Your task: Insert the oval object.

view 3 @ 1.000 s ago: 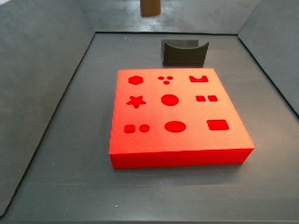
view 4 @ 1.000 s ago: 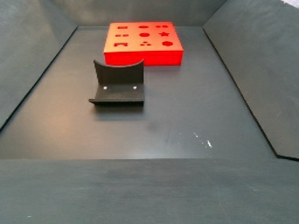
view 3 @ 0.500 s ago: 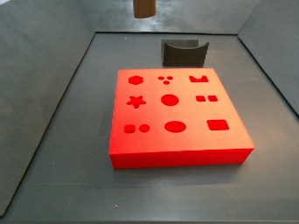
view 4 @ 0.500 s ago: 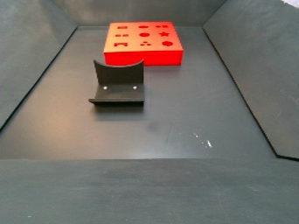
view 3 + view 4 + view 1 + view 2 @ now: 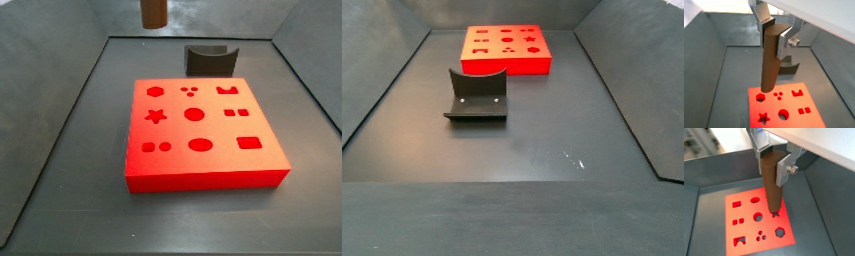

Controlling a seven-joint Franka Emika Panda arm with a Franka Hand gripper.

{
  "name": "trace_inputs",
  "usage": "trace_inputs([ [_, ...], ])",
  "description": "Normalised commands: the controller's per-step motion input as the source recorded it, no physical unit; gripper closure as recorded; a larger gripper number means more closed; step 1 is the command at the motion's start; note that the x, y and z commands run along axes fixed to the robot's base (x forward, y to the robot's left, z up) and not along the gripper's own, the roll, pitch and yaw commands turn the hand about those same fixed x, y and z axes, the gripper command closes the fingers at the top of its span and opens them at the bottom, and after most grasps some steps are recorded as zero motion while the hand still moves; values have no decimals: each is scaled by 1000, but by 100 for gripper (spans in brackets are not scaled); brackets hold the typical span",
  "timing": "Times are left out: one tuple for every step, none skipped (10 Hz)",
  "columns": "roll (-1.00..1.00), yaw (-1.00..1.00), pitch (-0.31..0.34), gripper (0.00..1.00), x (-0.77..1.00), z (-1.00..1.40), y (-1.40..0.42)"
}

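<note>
My gripper (image 5: pixel 776 31) is shut on the oval object (image 5: pixel 769 62), a long smooth brown peg that hangs straight down from the fingers (image 5: pixel 785 168). It also shows in the other wrist view (image 5: pixel 771 183). High above the bin, only the peg's lower end (image 5: pixel 154 12) shows at the upper edge of a side view; the gripper is out of frame there. The red block (image 5: pixel 203 133) with several shaped holes lies on the floor below, seen in both wrist views (image 5: pixel 784 106) (image 5: pixel 754 220) and far back in a side view (image 5: pixel 506 48).
The dark fixture (image 5: pixel 477 95) with a curved notch stands on the grey floor beside the red block, also in a side view (image 5: pixel 210 58) and a wrist view (image 5: pixel 786 65). Grey bin walls (image 5: pixel 54 60) surround the floor.
The peg's lower end has moved left along the upper edge of the side view. The red block and the fixture have not moved.
</note>
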Motion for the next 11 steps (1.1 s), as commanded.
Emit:
trace_inputs([
  [170, -783, 41, 100, 83, -277, 0],
  [116, -1000, 13, 100, -26, -277, 0],
  [80, -1000, 3, 100, -31, -223, 0],
  [7, -1000, 1, 100, 0, -149, 0],
  [0, -931, 0, 100, 89, -126, 0],
  [0, -843, 6, 100, 194, -186, 0],
  [0, -271, 0, 100, 0, -46, -14],
  [0, 0, -31, 100, 11, -83, -46],
  [-136, -229, 43, 100, 14, -57, 240],
  [-149, -460, 357, 100, 226, -37, 254],
  [-119, -551, 350, 100, 177, 0, 174],
])
